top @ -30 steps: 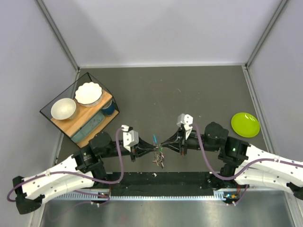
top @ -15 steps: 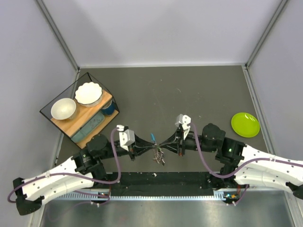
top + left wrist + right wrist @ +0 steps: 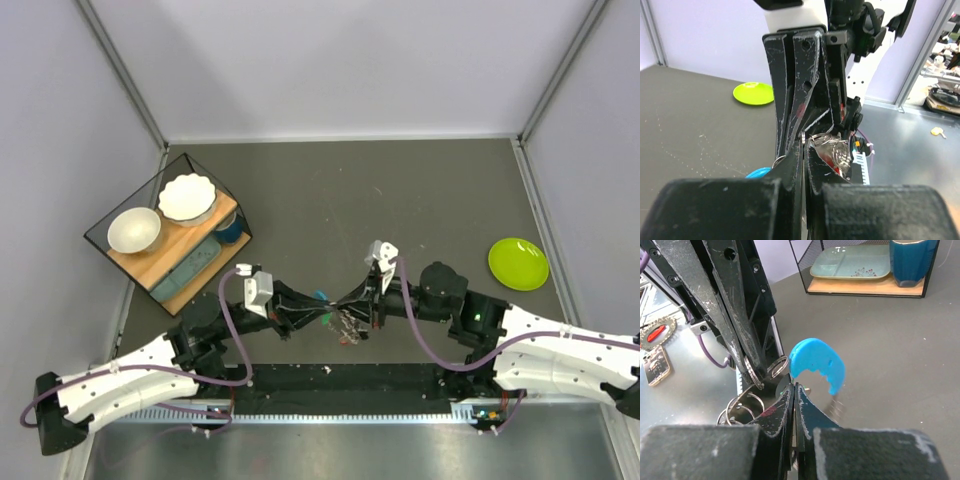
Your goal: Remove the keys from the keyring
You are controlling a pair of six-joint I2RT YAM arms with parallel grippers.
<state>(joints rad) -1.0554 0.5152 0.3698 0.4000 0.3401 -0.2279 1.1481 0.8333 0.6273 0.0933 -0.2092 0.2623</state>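
Seen from above, left gripper [image 3: 322, 317] and right gripper [image 3: 351, 305] meet near the table [image 3: 400, 200] front, keys [image 3: 347, 329] hanging below; left wrist: both clench the keyring [image 3: 823, 140], seemingly prying it open; right wrist: blue key [image 3: 817, 362] swings clear.

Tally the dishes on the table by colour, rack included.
White dishes: 2
Teal tray: 1
Blue cup: 1
Lime-green plate: 1
Total: 5
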